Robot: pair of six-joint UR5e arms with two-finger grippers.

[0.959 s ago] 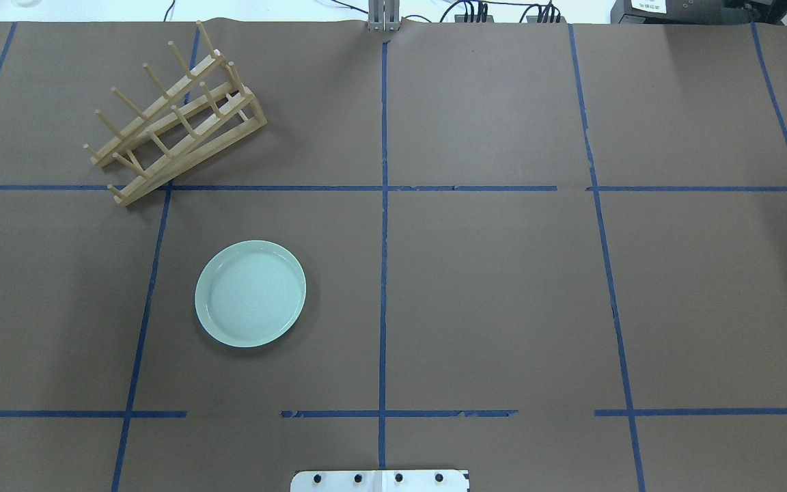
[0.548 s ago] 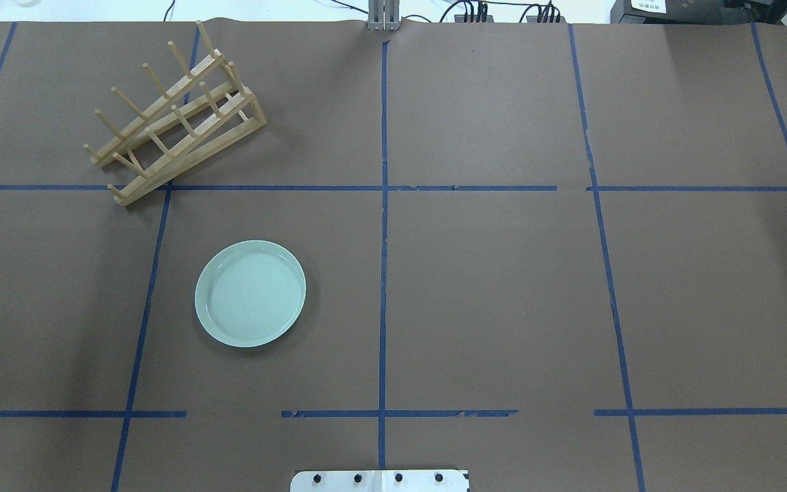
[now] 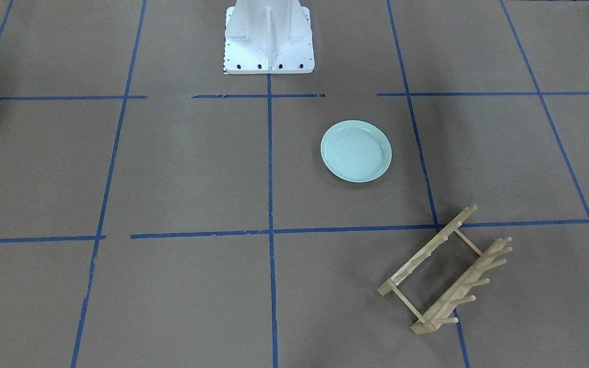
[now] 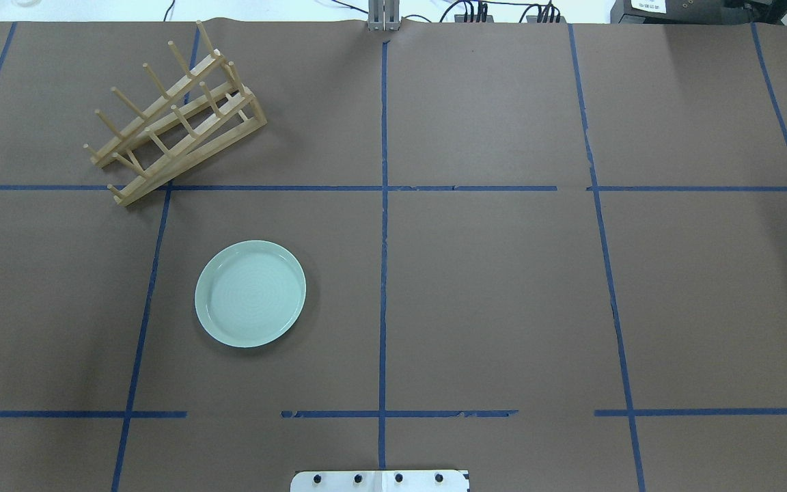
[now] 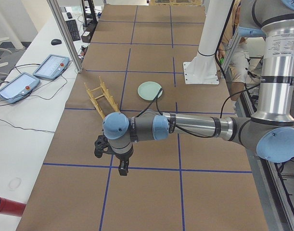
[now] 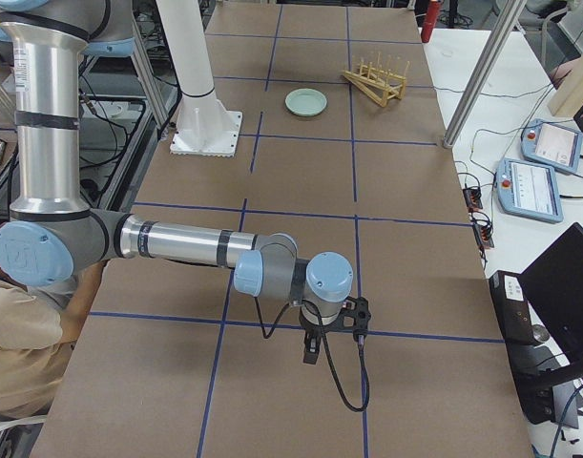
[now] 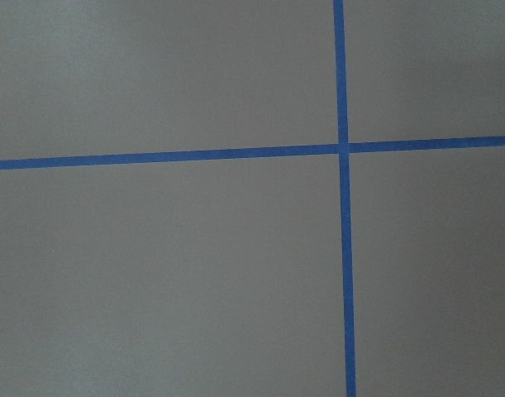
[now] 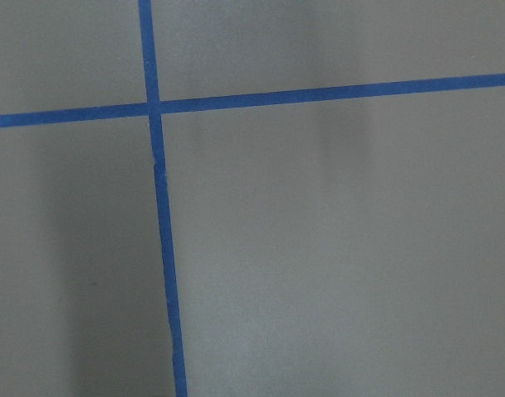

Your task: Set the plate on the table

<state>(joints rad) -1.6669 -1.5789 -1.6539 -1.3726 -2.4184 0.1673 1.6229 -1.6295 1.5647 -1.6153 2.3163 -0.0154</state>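
Note:
The pale mint-green plate [image 4: 250, 294] lies flat on the brown table [image 4: 503, 287], left of the centre tape line and in front of the rack. It also shows in the front view [image 3: 356, 151] and small in both side views [image 5: 150, 89] [image 6: 305, 101]. My left gripper [image 5: 121, 169] hangs over the table's left end, far from the plate. My right gripper [image 6: 312, 351] hangs over the table's right end. Both show only in the side views, so I cannot tell whether they are open or shut. Both wrist views show only bare table and tape crosses.
A light wooden peg dish rack [image 4: 175, 123] stands behind the plate at the far left, with nothing in it. The white robot base [image 3: 269, 38] is at the table's near edge. Tablets [image 5: 50, 65] lie on a side bench.

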